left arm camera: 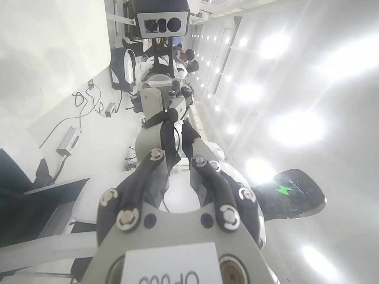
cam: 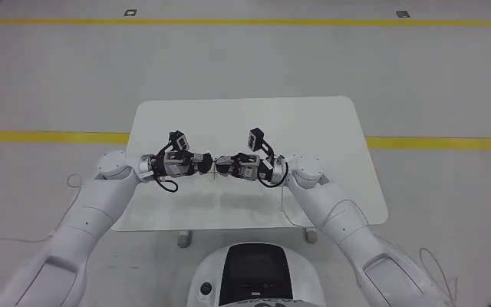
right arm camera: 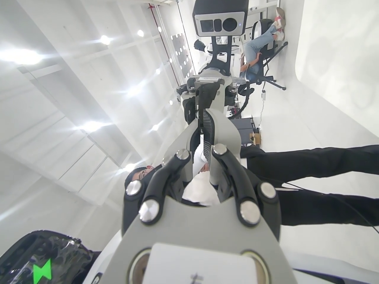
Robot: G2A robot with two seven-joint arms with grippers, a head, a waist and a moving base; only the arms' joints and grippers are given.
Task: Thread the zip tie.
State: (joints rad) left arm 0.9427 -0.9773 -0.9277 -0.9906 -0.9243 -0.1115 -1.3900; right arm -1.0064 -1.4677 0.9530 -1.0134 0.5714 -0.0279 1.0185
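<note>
Over the middle of the white table (cam: 307, 123) my two grippers meet tip to tip. The left gripper (cam: 204, 163) comes in from the left side, the right gripper (cam: 224, 164) from the right side. A thin pale zip tie (cam: 213, 170) spans the small gap between them, each gripper shut on one end, and a short bit of it hangs down. In the left wrist view my black-wrapped left gripper (left arm camera: 176, 128) points at the right gripper (left arm camera: 167, 116) just beyond it. In the right wrist view the ribbed pads (right arm camera: 208, 131) are pressed together, with the left gripper (right arm camera: 204, 93) straight ahead.
Both grippers are held above the tabletop, not resting on it. The table's rounded edge (left arm camera: 108, 60) is close by on one side in both wrist views. Grey floor with yellow lines (cam: 430, 143) surrounds the table.
</note>
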